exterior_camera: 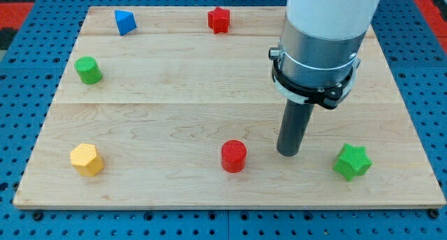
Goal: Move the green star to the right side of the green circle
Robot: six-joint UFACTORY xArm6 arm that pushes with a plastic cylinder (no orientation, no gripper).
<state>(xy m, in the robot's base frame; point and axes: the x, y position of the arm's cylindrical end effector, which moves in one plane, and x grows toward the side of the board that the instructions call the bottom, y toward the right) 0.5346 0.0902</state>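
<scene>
Green star [351, 162] sits at the lower right of the frame, near the counter's [174, 107] bottom edge, while the green circle [89, 70] stands far off at the upper left, so nearly the whole width lies between them. My tip [288, 153] rests on the counter between the red cylinder [233, 156] and the star, nearer the cylinder but apart from both. There are no jaws on this rod, so nothing is grasped or released; it can only shove. From where the tip stands, on the star's left, any push would drive the star rightward, away from the goal and toward the counter's edge, so the tip likely needs to come round to the star's right first. That detour risks clipping the star and spinning it, since its points give uneven contact. A long diagonal push toward the upper left may let the star slip off the rod's side, and the red cylinder sits close to that line and could be knocked along. A yellow block [86, 159], blue block [124, 21] and red star [218, 19] lie well clear.
</scene>
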